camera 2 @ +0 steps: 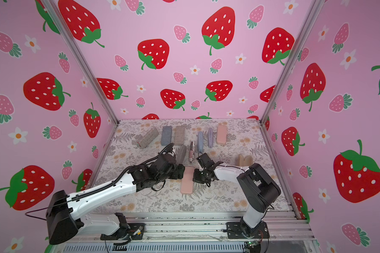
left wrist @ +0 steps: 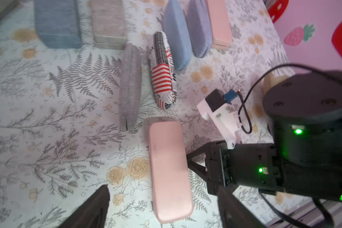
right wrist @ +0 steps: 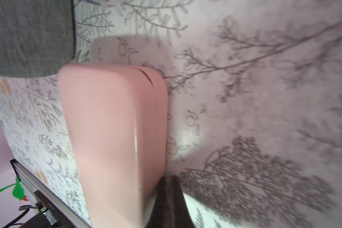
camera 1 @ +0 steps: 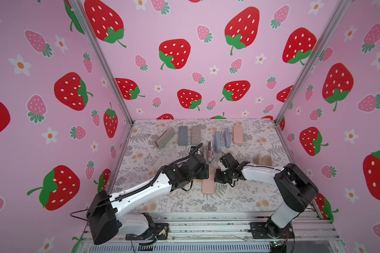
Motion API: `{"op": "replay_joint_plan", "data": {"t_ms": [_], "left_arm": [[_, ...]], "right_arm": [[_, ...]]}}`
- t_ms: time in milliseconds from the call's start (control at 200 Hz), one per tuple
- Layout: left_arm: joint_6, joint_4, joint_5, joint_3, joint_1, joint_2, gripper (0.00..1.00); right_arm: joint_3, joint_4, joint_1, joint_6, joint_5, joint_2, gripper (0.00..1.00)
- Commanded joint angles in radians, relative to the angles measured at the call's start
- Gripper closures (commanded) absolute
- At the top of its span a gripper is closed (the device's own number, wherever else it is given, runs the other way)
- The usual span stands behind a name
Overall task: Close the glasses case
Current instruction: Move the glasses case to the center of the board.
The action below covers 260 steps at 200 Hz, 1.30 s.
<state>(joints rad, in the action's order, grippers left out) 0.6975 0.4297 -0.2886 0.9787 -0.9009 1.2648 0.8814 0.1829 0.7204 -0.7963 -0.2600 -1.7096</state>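
The pink glasses case lies flat about midway between the left and right edges of the tabletop, somewhat nearer the front edge, its long axis running front to back. Its lid is down on the base; the right wrist view shows a thin seam line at one end of the case.

Writing: the newsprint-and-flag case, just behind the pink one, carries printed text, but it is too small and blurred to read.

Left gripper: jaws spread wide, one finger on each long side of the case, holding nothing.

Right gripper: jaws pressed together, tip against the case's right long side, nothing between the fingers.

A grey fabric case stands beside the newsprint one. Along the far edge lies a row of further cases: grey-brown, blue, beige, light blue, lilac and pink. An open tan case sits towards the right edge.
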Motion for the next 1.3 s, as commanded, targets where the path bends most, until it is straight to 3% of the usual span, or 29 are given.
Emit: {"op": "replay_joint_plan", "data": {"t_ms": [0, 405, 625, 730, 805, 840, 880, 1036, 1296], "left_arm": [[0.025, 0.037, -0.097, -0.051, 0.021, -0.077, 0.03], [0.039, 0.086, -0.108, -0.178, 0.105, -0.291, 0.00], [0.032, 0.054, -0.053, -0.193, 0.143, -0.288, 0.00], [0.027, 0.031, -0.023, -0.181, 0.146, -0.248, 0.01], [0.023, 0.006, 0.002, -0.173, 0.147, -0.214, 0.00], [0.023, -0.005, 0.015, -0.170, 0.147, -0.198, 0.00], [0.025, -0.022, 0.028, -0.169, 0.146, -0.181, 0.00], [0.027, -0.079, 0.086, -0.159, 0.146, -0.115, 0.01], [0.033, -0.107, 0.133, -0.129, 0.134, -0.026, 0.00]], "right_arm": [[0.066, 0.017, 0.038, -0.020, 0.014, -0.046, 0.96], [0.252, 0.102, 0.124, -0.044, 0.069, -0.164, 0.91], [0.232, 0.312, 0.121, -0.039, 0.283, -0.002, 0.84], [0.238, 0.463, 0.107, -0.018, 0.420, 0.116, 0.68], [0.247, 0.568, 0.071, 0.005, 0.501, 0.202, 0.55], [0.248, 0.606, 0.044, 0.016, 0.528, 0.237, 0.41], [0.245, 0.649, 0.005, 0.034, 0.539, 0.269, 0.34], [0.225, 0.722, -0.181, 0.108, 0.535, 0.308, 0.23], [0.171, 0.682, -0.410, 0.181, 0.545, 0.256, 0.20]]}}
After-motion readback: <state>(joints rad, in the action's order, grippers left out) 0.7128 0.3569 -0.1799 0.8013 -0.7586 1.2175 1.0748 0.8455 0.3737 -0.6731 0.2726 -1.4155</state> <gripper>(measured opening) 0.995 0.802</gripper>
